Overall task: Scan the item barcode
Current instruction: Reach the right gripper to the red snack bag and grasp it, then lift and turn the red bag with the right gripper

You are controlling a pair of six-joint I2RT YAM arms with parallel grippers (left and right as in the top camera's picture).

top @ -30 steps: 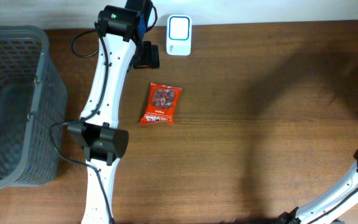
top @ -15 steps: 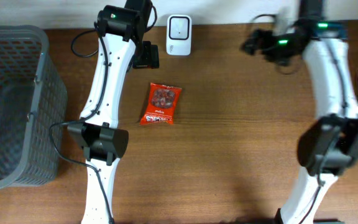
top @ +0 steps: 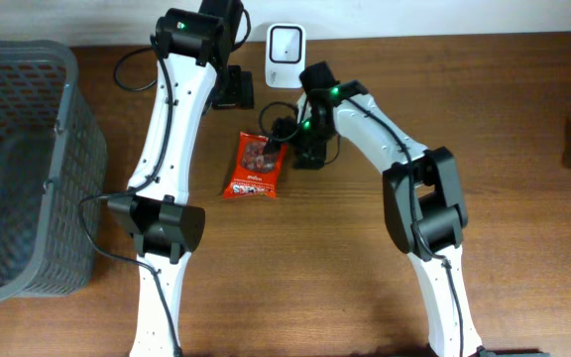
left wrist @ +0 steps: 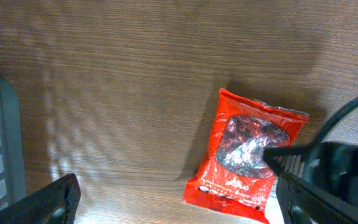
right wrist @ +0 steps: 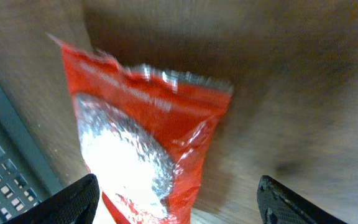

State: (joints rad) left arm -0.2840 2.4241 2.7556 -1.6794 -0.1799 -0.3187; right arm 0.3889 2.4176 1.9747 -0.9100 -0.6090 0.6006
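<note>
Snack packet (top: 257,166), red crinkly foil, lies flat mid-table, near side of white scanner (top: 285,44). Likely light, soft, slippery; pinch sealed edge. Right gripper (top: 285,139) over its far right corner, jaws wide, empty. Left gripper (top: 234,89) likewise wide, empty.

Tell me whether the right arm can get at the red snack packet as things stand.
Probably yes. The right gripper hangs open just over the upper end of the red snack packet, with nothing between them; the packet lies flat on the table.
</note>
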